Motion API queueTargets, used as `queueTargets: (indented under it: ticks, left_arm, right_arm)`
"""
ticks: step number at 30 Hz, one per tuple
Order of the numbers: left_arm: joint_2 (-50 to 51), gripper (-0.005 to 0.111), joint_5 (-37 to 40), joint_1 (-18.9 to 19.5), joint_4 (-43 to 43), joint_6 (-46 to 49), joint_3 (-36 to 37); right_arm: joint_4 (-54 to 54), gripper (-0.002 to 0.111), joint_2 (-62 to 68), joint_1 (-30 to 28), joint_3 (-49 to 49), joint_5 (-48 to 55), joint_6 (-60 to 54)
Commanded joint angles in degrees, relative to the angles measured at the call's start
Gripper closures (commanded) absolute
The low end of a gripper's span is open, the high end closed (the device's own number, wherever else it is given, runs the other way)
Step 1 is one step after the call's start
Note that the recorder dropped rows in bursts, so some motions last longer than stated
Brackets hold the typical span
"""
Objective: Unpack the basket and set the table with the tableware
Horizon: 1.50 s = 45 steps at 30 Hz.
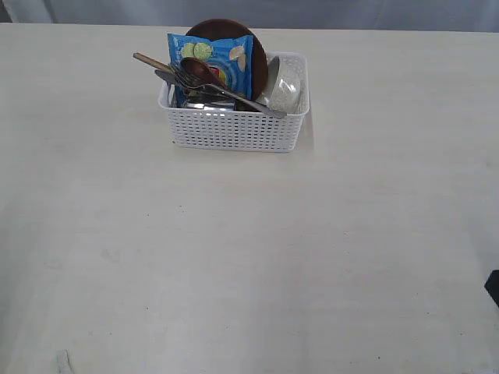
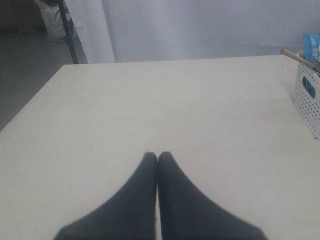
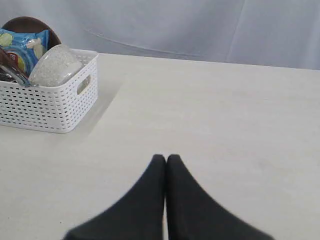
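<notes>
Blue chip bag upright in basket, hiding part of brown plate behind; fork and wooden spoon lie across it, cream bowl tipped at right. White lattice basket sits far centre on pale surface. Closed and empty: left pincer, right pincer.

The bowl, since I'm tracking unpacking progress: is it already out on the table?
No, the bowl is tipped on its side inside the white basket, at its right end.

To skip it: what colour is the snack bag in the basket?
The bag is mainly blue, clearest in the exterior view.
</notes>
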Motion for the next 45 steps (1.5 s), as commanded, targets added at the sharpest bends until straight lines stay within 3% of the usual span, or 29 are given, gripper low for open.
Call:
queueTargets:
  ticks: [1,7,14,17,20,27,34,40,45]
  left_arm:
    - [-0.11,0.107,-0.14,-0.45,0.25,-0.13,0.13]
    - [-0.11,0.107,-0.14,-0.45,-0.27,-0.13,0.13]
    - [-0.11,0.107,-0.14,-0.45,-0.27,-0.13,0.13]
    - [-0.11,0.107,-0.14,-0.45,-0.27,-0.13,0.13]
    - [-0.11,0.107,-0.14,-0.45,-0.27,-0.13,0.13]
    - [-0.11,0.107,-0.14,-0.45,-0.27,-0.13,0.13]
    - [-0.11,0.107,-0.14,-0.45,-0.27,-0.13,0.13]
    - [-0.11,0.107,-0.14,-0.45,-0.27,-0.13,0.13]
    - [-0.11,0.107,-0.14,-0.45,-0.27,-0.13,0.13]
  right_arm:
    - [-0.39,0.108,-0.30,0.14,0.14,-4.21,0.06]
    - [-0.39,0.108,-0.30,0.14,0.14,-26.66,0.06]
    - [-0.39,0.108,-0.30,0.14,0.14,-30.44,0.06]
    - [-0.39,0.108,-0.30,0.14,0.14,-41.10,0.06]
    - [-0.39,0.108,-0.30,0.14,0.14,-44.48,2.94]
    - [-0.39,0.108,3.09,0.14,-10.77,-27.16,5.42]
    - [-0.39,0.108,18.71,1.03,-25.71,-13.28,5.42]
    - [2.91,0.108,35.40,8.38,-36.36,0.69,3.45]
    - [5.34,0.108,50.89,18.77,-43.12,14.73,-1.05]
